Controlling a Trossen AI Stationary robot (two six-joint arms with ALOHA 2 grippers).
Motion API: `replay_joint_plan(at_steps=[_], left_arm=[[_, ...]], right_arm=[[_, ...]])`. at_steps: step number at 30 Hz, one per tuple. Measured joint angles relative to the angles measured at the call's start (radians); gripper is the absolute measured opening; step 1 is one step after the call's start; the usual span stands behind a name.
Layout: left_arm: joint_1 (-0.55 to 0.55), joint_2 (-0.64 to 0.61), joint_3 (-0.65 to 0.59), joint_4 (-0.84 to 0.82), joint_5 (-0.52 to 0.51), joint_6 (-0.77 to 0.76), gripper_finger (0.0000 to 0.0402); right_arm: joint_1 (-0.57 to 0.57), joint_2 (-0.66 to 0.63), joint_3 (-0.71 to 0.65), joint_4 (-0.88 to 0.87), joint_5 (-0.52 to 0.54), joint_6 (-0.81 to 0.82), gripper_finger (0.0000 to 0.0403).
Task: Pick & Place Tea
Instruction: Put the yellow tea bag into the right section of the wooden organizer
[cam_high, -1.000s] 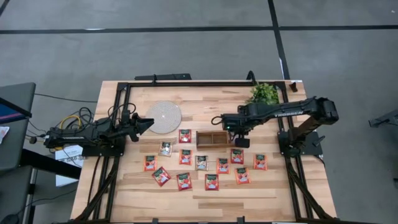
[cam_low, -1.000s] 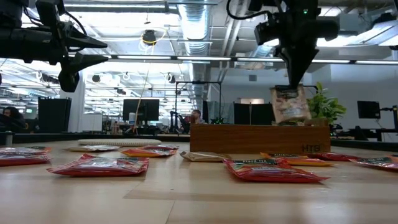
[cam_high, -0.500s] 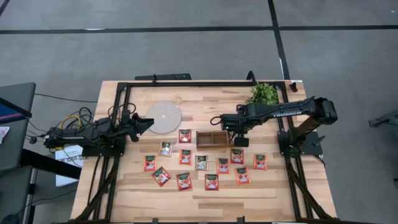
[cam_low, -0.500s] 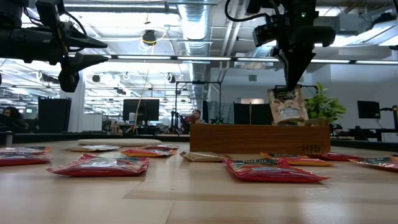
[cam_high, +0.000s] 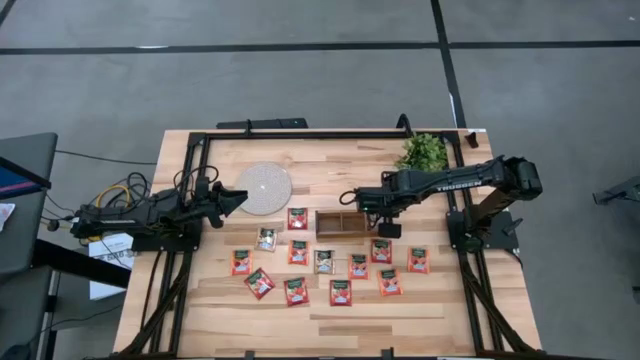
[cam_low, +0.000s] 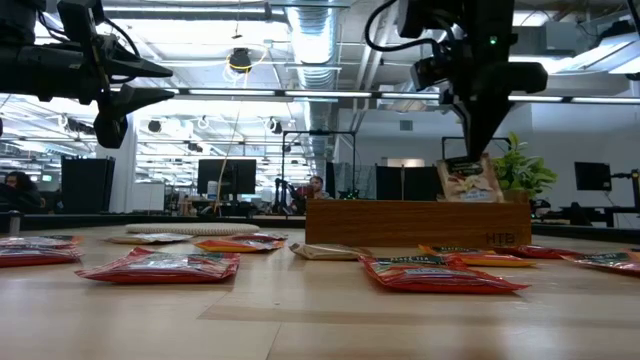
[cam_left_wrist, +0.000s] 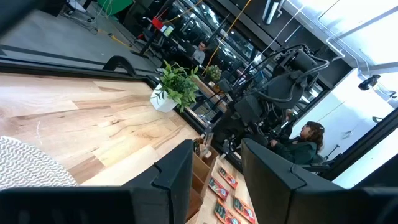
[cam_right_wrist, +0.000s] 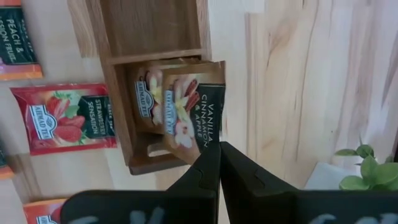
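**Holding a vanilla sachet over the tray's end compartment**

Hanging from the right gripper (cam_right_wrist: 217, 149), whose fingers are pinched shut on its corner, a beige tea sachet (cam_right_wrist: 189, 109) printed "Vanilla Cinnamon & Apple" dips into the end compartment of the wooden tray (cam_high: 341, 222). Another beige sachet (cam_right_wrist: 148, 99) already lies in that compartment; the neighbouring compartment looks bare. From table height the held sachet shows upright just above the tray's wall (cam_low: 415, 222).

Red sachets (cam_high: 298, 252) lie flat and scattered on the tabletop in front of the tray, one marked "Strawberry Sensation" (cam_right_wrist: 65, 118) just beside the tray wall.

A round white disc (cam_high: 263, 187) sits to the tray's left, a small green plant (cam_high: 424, 150) behind it. The left gripper (cam_high: 238, 200) waits near the disc, jaws apart and empty.
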Motion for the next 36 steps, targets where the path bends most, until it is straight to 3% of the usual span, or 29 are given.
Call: replay_joint_plan(at_steps=[20, 30, 36], left_arm=[[0.000, 0.000, 0.000, 0.000, 0.000, 0.000, 0.0129], [0.000, 0.000, 0.000, 0.000, 0.000, 0.000, 0.0129], [0.000, 0.000, 0.000, 0.000, 0.000, -0.001, 0.0129]], right_arm=[[-0.002, 0.000, 0.000, 0.009, 0.000, 0.000, 0.0002], [-0.002, 0.000, 0.000, 0.008, -0.001, 0.001, 0.0068], [-0.002, 0.000, 0.016, -0.019, -0.002, 0.030, 0.0078]])
